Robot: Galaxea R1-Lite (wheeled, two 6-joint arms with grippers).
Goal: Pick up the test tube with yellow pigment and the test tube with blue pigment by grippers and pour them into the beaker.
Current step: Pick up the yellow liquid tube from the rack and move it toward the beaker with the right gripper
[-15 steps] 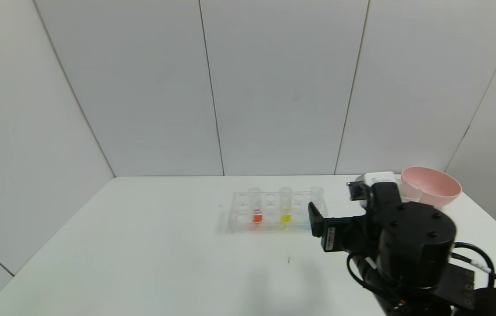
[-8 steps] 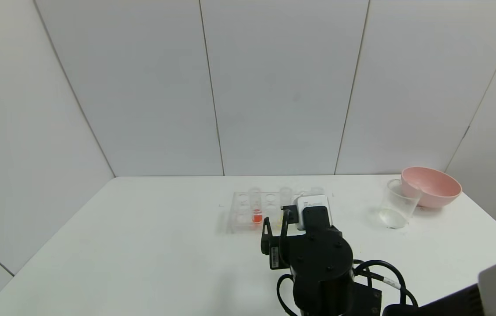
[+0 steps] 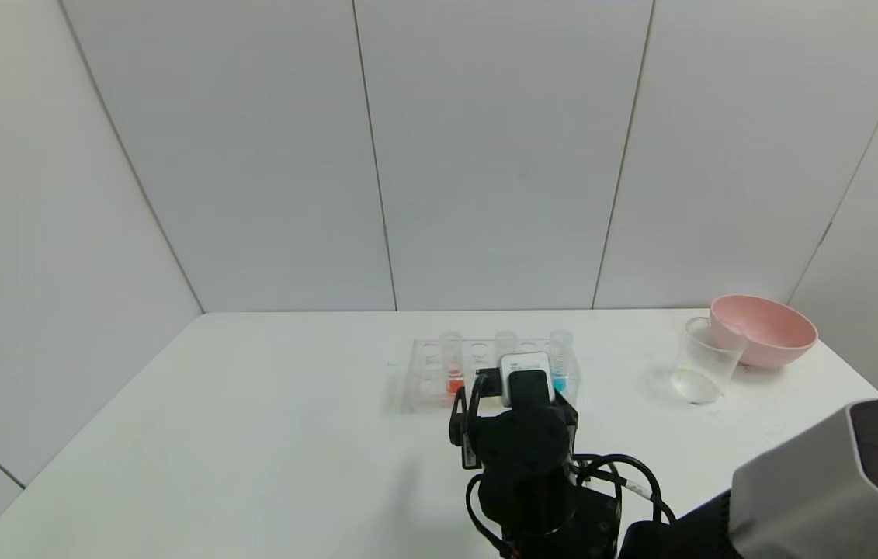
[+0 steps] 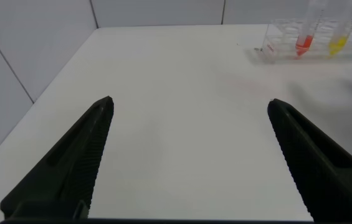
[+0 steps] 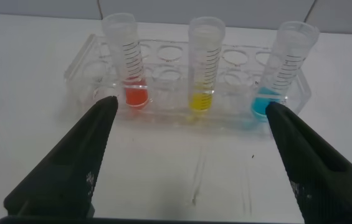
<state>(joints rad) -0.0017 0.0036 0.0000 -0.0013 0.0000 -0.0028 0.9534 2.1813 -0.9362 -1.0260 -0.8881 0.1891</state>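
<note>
My right gripper [image 5: 188,155] is hanging just above the worktop [image 3: 252,435], in front of the clear rack [image 5: 163,62]. Its two black fingers [image 5: 70,162] are standing wide apart and are holding nothing. It is pointing at the middle of the rack.

Three tubes are standing upright in the rack, which is sitting near the middle of the worktop, closer to the far edge. The test tube with yellow pigment [image 5: 204,65] is sitting in the middle, right between my open fingers but farther away. The test tube with blue pigment [image 5: 285,68] is standing at the rack's right end. A tube with orange-red liquid [image 5: 128,62] is standing toward the left end.

The beaker [image 3: 706,361] is standing near the far right corner of the worktop, well apart from the rack. It is sitting just in front of the pink bowl [image 3: 768,330] and looks to be touching it.

My left gripper [image 4: 188,155] is waiting over the left side of the worktop, well apart from the rack. Its fingers are wide apart too, with nothing between them.
</note>
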